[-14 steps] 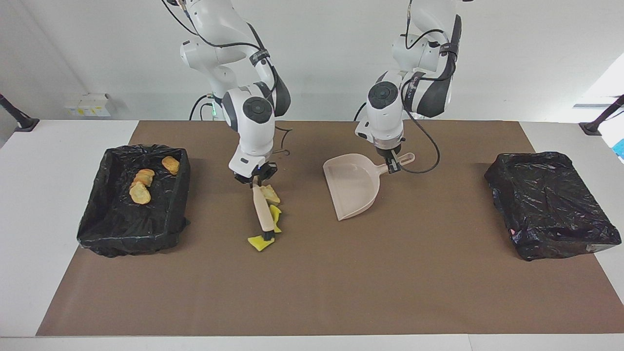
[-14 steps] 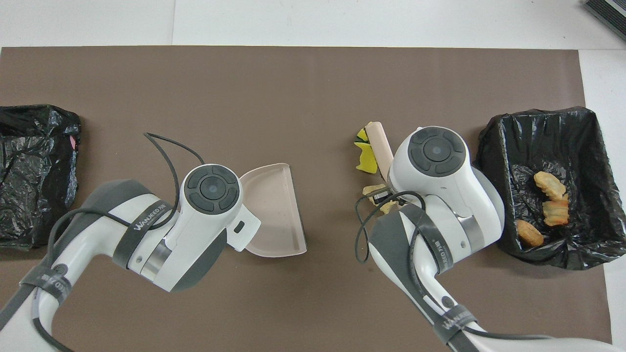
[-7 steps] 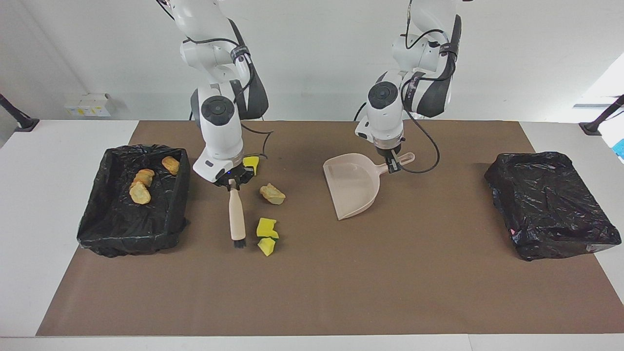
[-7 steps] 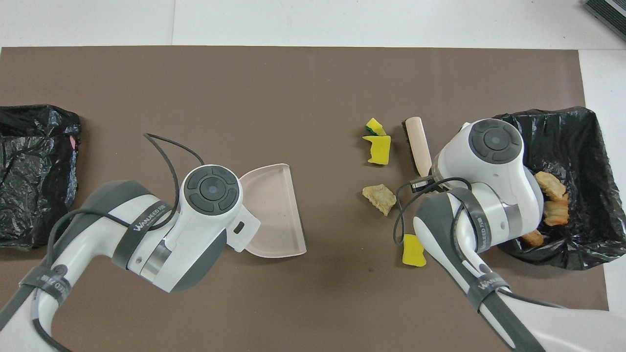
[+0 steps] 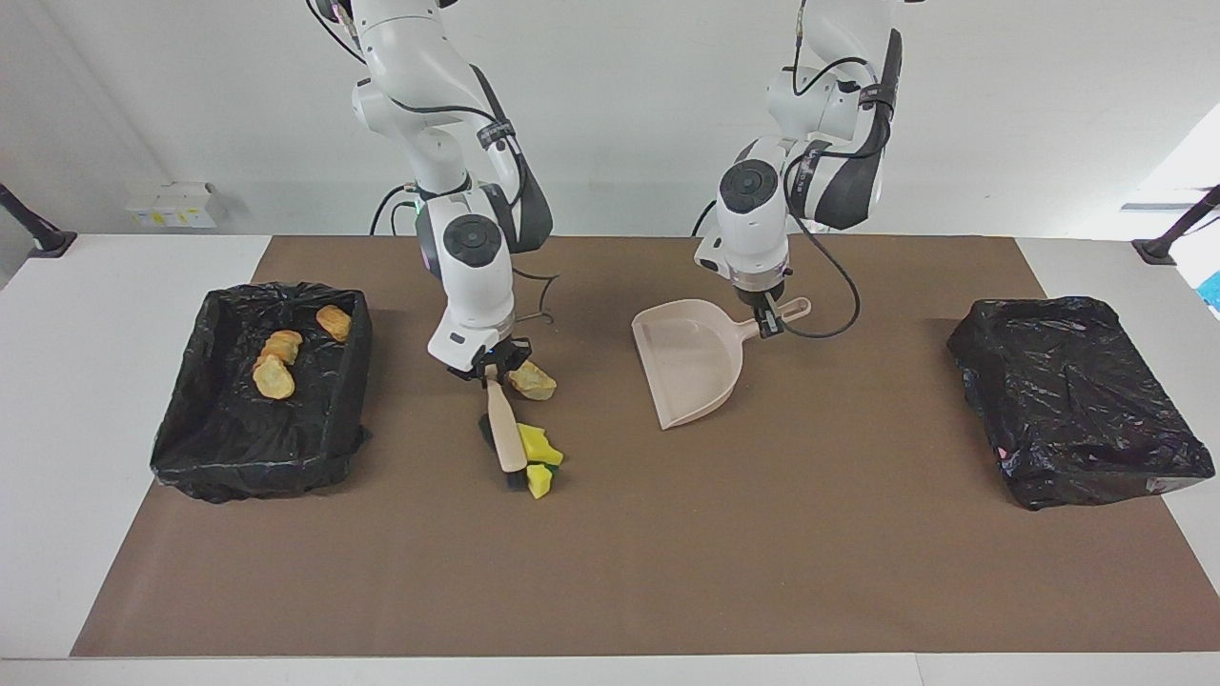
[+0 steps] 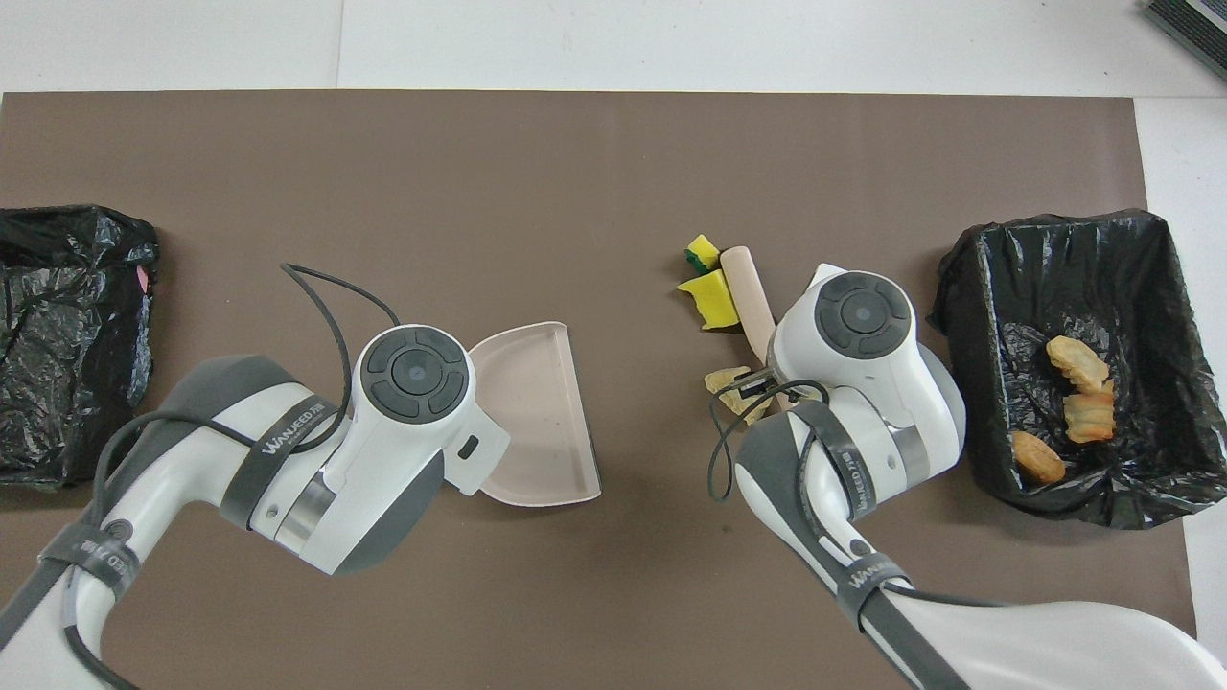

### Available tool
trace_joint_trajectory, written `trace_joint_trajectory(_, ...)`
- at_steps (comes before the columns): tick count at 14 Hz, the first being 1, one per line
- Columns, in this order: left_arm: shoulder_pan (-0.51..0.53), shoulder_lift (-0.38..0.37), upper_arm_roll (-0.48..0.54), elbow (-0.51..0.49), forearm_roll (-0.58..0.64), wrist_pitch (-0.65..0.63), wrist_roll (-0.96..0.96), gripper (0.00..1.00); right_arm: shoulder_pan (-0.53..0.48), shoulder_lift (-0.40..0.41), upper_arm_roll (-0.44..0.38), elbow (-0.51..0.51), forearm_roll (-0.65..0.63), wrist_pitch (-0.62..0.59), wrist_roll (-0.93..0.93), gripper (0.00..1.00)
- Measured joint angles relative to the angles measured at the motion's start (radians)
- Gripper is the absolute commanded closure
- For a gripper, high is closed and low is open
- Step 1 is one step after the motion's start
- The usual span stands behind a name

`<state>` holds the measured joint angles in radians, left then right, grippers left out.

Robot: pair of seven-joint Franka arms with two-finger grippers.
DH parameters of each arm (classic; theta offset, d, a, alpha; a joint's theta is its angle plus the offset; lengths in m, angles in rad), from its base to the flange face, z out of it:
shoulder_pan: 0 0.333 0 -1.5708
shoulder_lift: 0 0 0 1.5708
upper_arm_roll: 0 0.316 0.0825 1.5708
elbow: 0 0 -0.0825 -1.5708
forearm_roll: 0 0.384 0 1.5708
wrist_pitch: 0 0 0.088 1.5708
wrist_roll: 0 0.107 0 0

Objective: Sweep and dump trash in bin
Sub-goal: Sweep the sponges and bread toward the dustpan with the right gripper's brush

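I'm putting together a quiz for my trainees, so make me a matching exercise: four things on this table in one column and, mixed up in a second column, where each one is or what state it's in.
Things:
1. brush
2. dustpan
3. three bread lumps
4. yellow sponge pieces

Places or states:
A. in the black-lined bin toward the right arm's end
B. on the mat, right beside the brush head
C. gripped by its handle in the left tool
D. gripped in the right tool, angled down to the mat

Pairs: 1-D, 2-C, 3-A, 4-B
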<state>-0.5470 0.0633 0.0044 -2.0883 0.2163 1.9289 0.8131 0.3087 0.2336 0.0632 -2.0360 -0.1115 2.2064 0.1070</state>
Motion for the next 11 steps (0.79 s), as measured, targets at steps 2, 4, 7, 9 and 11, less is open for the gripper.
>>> trace_joint_trajectory(2, 0.0, 0.0, 0.0, 0.0, 0.0, 0.0, 0.0, 1.0, 0.053, 0.0, 0.013, 0.005, 0.006, -0.009, -0.001, 1.0)
trace_joint_trajectory(4, 0.0, -0.001, 0.0, 0.0, 0.0, 0.0, 0.0, 1.0, 0.079, 0.0, 0.052, 0.009, 0.036, -0.03, -0.012, 1.0)
trace_joint_trajectory(7, 0.0, -0.001, 0.0, -0.001, 0.0, 0.0, -0.004, 1.0, 0.081, -0.001, 0.123, 0.015, 0.14, -0.045, -0.074, 1.0)
trace_joint_trajectory(9, 0.0, -0.001, 0.0, -0.001, 0.0, 0.001, -0.008, 1.0, 0.083, -0.001, 0.157, 0.019, 0.276, -0.041, -0.079, 1.0)
trace_joint_trajectory(11, 0.0, -0.001, 0.0, -0.002, 0.0, 0.001, -0.01, 1.0, 0.092, -0.001, 0.163, 0.033, 0.418, -0.024, -0.062, 1.0)
